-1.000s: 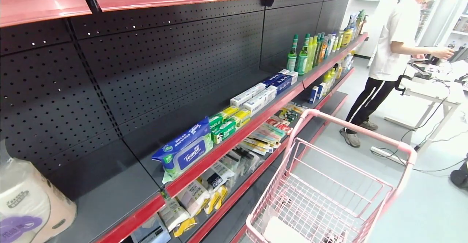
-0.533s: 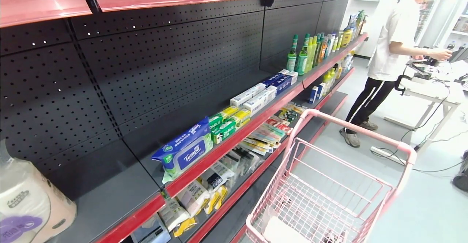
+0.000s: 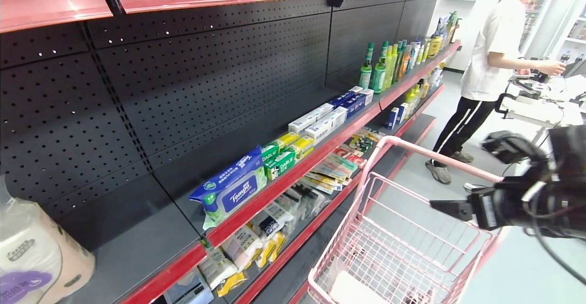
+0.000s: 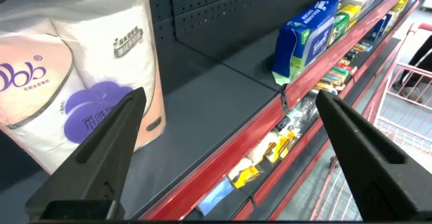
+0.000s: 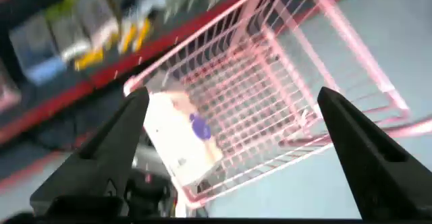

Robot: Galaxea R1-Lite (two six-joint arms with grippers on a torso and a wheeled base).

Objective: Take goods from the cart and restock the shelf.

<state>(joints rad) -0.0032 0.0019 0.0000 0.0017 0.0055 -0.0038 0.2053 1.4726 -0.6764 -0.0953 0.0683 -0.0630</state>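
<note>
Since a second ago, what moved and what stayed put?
The right gripper swung in from the robot's right, over the pink cart, open, holding nothing. The cart, the white pack inside it and the blue wipes pack on the shelf stayed where they were.

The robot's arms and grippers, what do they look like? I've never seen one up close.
Both are black. The left gripper and right gripper each have two flat, wedge-shaped fingers that taper to blunt tips. The right arm is a chunky black body wrapped in loose black cables, with a small white label near the wrist.
</note>
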